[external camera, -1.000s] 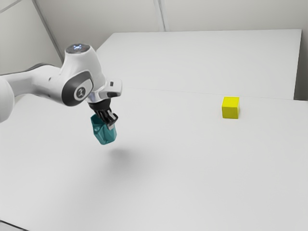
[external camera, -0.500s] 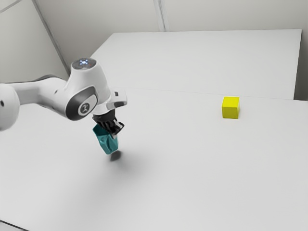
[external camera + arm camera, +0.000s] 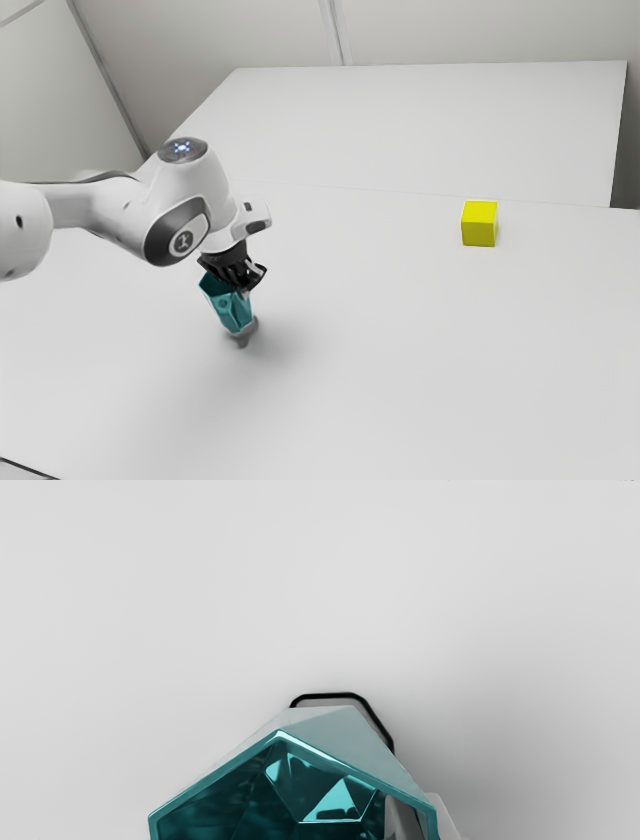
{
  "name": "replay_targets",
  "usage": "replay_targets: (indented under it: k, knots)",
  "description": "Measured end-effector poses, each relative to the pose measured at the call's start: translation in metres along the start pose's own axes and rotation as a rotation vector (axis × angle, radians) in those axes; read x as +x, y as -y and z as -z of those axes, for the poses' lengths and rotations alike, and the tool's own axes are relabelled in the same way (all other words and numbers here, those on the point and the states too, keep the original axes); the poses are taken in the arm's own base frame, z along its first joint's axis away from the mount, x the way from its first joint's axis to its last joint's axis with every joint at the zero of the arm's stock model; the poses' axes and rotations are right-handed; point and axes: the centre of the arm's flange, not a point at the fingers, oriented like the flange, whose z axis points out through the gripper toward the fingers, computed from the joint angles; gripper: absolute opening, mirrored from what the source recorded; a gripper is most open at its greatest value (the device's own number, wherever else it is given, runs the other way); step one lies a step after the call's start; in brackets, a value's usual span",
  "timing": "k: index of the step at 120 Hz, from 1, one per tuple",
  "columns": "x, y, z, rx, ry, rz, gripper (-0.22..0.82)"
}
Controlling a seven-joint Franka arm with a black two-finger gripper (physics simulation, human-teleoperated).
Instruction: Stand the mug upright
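Note:
The teal faceted mug [image 3: 230,306] hangs below the black gripper [image 3: 246,290], leaning in the exterior view with its mouth up toward the view's left and its base down toward the right. Its base is close above the table or on it; which one, I cannot tell. Looking from the wrist view into the open mouth of the mug [image 3: 280,735], I see one finger inside the wall and the other outside, so the gripper [image 3: 424,816] is shut on the mug's wall near the rim.
A yellow cube [image 3: 479,224] rests on the white table [image 3: 420,350], well apart from the mug toward the exterior view's right. Behind it the table reaches back toward a pale wall.
My hand has come down toward the table and slightly to the exterior view's right, carrying the mug. More of the mug's open mouth shows, and its base is nearer its shadow.

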Motion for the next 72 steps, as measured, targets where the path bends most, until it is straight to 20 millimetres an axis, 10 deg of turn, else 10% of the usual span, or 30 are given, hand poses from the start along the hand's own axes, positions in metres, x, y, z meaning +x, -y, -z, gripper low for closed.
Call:
replay_targets:
  k: [72]
  knots:
    - [0.002, -0.009, -0.021, 0.0, 0.019, 0.066, -0.18]
